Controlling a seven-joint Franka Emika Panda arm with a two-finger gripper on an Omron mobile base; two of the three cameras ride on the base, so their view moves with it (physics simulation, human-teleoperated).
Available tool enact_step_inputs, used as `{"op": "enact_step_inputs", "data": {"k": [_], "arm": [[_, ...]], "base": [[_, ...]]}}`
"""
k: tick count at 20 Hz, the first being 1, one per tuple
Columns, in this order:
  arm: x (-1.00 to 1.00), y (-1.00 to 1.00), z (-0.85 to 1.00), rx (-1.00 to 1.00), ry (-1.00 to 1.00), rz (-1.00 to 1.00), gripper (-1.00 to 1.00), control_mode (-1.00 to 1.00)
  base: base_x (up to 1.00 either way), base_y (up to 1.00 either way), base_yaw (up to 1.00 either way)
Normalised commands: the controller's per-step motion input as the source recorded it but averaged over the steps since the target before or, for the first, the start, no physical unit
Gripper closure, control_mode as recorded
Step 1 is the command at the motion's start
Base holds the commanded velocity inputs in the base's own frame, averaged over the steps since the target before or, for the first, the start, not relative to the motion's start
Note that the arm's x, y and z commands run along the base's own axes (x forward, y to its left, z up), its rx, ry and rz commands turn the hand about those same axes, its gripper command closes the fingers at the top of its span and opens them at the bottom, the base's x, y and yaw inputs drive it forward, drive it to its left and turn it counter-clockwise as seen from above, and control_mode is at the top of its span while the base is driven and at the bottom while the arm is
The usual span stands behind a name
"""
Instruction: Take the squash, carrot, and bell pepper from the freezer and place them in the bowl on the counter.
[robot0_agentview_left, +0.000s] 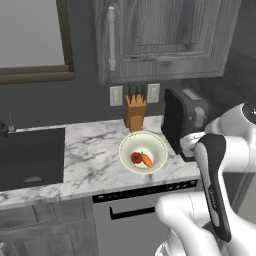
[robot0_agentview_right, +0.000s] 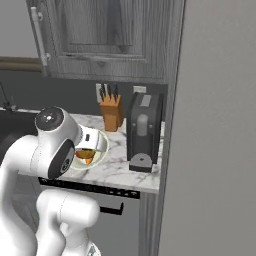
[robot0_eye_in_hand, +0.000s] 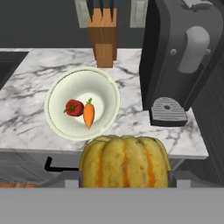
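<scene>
Hand view, counter: white grey-veined marble counter (robot0_eye_in_hand: 30, 118) lies beyond the gripper.
Coffee machine: dark boxy machine (robot0_eye_in_hand: 179, 57) ahead to the right.
Bowl: round pale cream-green bowl (robot0_eye_in_hand: 59, 89) ahead, slightly left, on the marble.
Squash: ribbed yellow-green lumpy squash (robot0_eye_in_hand: 124, 162), clamped in the gripper (robot0_eye_in_hand: 124, 177).
Pepper, carrot: glossy red bell pepper (robot0_eye_in_hand: 74, 107) and orange carrot (robot0_eye_in_hand: 89, 113) side by side in the bowl.

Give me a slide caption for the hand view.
Squash held between the fingers, approaching the bowl holding bell pepper and carrot.
</scene>
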Motion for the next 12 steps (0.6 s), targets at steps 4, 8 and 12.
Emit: {"op": "enact_step_inputs", "data": {"k": [4, 8, 12], "arm": [[0.0, 0.0, 0.0, 0.0, 0.0, 0.0, 1.0, 1.0], [0.0, 0.0, 0.0, 0.0, 0.0, 0.0, 1.0, 1.0], [0.0, 0.0, 0.0, 0.0, 0.0, 0.0, 1.0, 1.0]], "base": [[0.34, 0.01, 0.0], [0.26, 0.22, -0.04], [0.05, 0.51, -0.04]]}}
